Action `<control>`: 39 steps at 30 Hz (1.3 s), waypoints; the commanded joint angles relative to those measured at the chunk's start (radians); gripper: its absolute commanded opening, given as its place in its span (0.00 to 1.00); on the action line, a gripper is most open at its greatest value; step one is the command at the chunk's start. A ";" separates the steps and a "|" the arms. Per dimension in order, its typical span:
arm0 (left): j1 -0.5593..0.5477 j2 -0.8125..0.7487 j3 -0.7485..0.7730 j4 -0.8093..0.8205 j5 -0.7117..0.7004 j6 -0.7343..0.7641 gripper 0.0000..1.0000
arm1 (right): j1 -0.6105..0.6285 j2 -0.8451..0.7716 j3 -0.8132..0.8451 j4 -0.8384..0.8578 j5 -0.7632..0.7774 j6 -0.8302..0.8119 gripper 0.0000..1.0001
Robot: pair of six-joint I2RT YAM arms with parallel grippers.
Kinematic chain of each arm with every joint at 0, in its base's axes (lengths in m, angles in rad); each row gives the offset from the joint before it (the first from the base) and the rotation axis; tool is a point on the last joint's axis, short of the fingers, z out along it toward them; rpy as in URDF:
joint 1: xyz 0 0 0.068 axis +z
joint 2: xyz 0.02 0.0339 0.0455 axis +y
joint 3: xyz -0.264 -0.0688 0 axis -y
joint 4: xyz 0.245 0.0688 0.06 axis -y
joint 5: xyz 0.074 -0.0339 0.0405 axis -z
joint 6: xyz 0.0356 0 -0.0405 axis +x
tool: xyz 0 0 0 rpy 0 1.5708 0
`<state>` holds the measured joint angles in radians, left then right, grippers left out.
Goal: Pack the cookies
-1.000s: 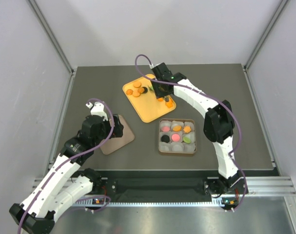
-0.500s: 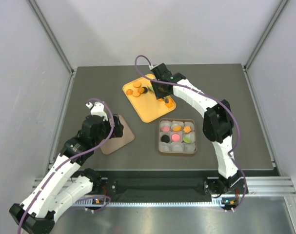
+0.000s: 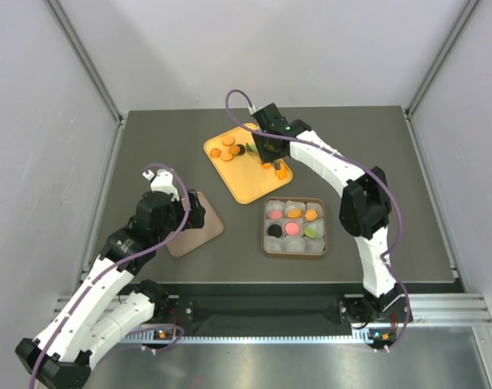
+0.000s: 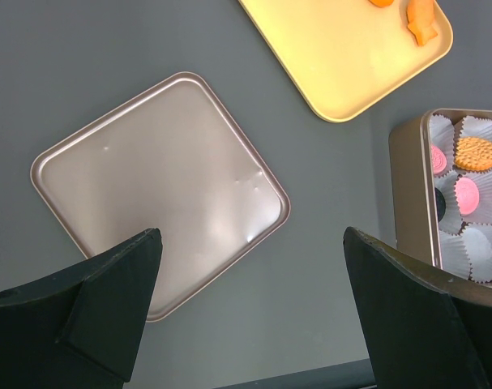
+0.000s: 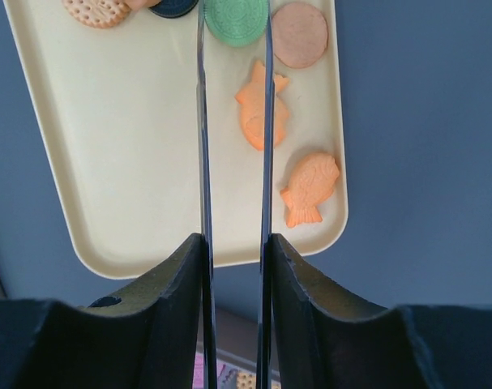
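Note:
Cookies lie on a yellow tray (image 3: 247, 180): orange rounds (image 3: 228, 147) at its far left, and in the right wrist view an orange biscuit (image 5: 96, 10), a black one (image 5: 174, 6), a pink one (image 5: 299, 34) and two orange fish shapes (image 5: 263, 113). My right gripper (image 3: 263, 152) hangs over the tray. It holds metal tongs, whose thin arms (image 5: 202, 121) press both sides of a green cookie (image 5: 236, 19). The square tin (image 3: 294, 251) holds pink (image 3: 293, 229), orange (image 3: 311, 215), black (image 3: 273, 231) and green (image 3: 311, 232) cookies in white cups. My left gripper (image 4: 251, 243) is open and empty above the tin lid (image 4: 160, 194).
The flat metal lid (image 3: 203, 231) lies left of the tin on the dark table. The tin's left edge (image 4: 406, 194) and the tray's near corner (image 4: 351, 73) show in the left wrist view. Grey walls close in the table on three sides.
My right gripper has shifted very slightly over the tray. The left arm has not moved.

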<state>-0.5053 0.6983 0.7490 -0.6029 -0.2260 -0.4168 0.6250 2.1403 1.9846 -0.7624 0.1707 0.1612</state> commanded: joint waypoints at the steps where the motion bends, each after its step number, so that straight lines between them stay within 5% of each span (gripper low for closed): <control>1: -0.004 -0.006 0.000 0.015 -0.013 0.000 0.98 | -0.008 -0.135 0.014 0.011 -0.008 0.020 0.33; 14: -0.004 -0.008 -0.002 0.017 -0.010 0.000 0.98 | -0.010 -0.367 -0.231 0.054 -0.071 0.073 0.32; 22: -0.004 -0.002 -0.002 0.017 -0.007 0.000 0.98 | -0.010 -0.762 -0.555 0.045 -0.123 0.107 0.34; 29: -0.004 0.013 0.000 0.014 -0.016 -0.002 0.98 | -0.008 -1.071 -0.782 -0.081 -0.220 0.144 0.34; 39: -0.004 0.053 0.003 0.015 -0.010 0.001 0.98 | -0.008 -1.307 -0.926 -0.259 -0.346 0.172 0.35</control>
<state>-0.5053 0.7444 0.7490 -0.6029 -0.2264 -0.4168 0.6243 0.8848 1.0534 -0.9833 -0.1154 0.3172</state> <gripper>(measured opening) 0.986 0.354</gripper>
